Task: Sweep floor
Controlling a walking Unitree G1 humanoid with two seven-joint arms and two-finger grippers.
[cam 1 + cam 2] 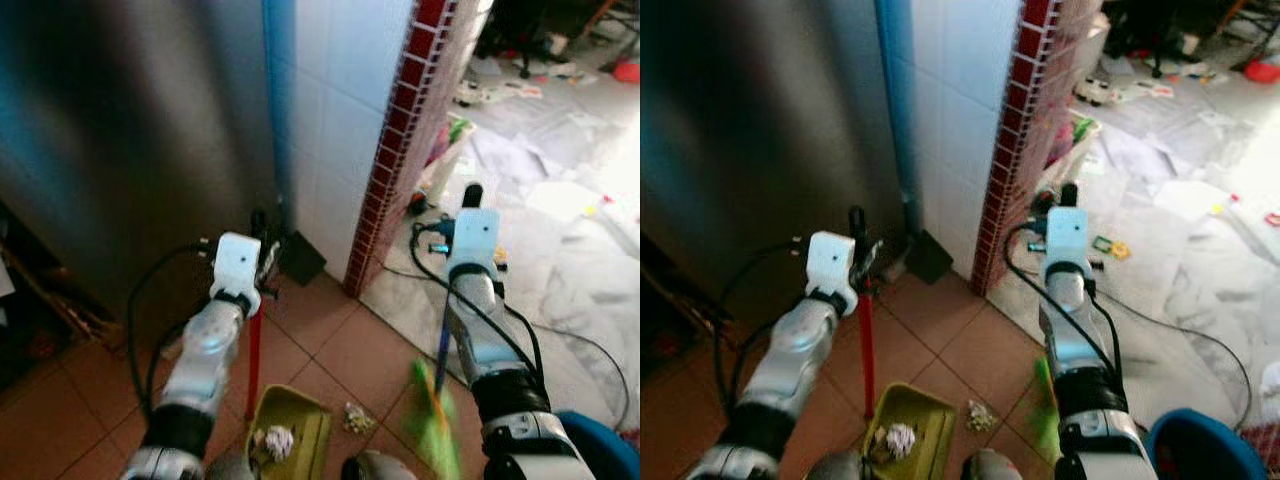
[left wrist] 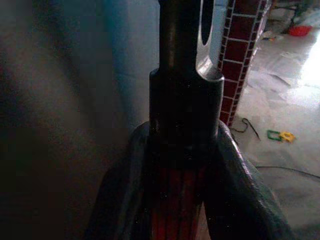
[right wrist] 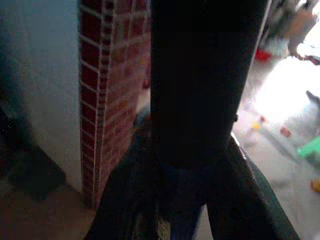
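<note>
My left gripper (image 1: 265, 262) is shut on the red handle (image 1: 253, 360) of an olive-yellow dustpan (image 1: 300, 430) that rests on the terracotta tiles. A crumpled white paper ball (image 1: 277, 440) lies in the pan. My right gripper (image 1: 470, 200) is shut on the dark blue broom handle (image 1: 441, 350), whose green bristles (image 1: 432, 425) are blurred just right of the pan. A small scrap of litter (image 1: 355, 417) lies on the floor between pan and bristles. In the wrist views the dustpan handle (image 2: 182, 150) and the broom handle (image 3: 200, 100) stand between my fingers.
A steel fridge door (image 1: 130, 130) stands close ahead on the left, with a blue pipe (image 1: 280, 100) and white tiled wall beside it. A red brick pillar (image 1: 400, 140) divides off a room strewn with white sheets and clutter (image 1: 560, 180). A blue bucket (image 1: 1200, 450) sits by my right side.
</note>
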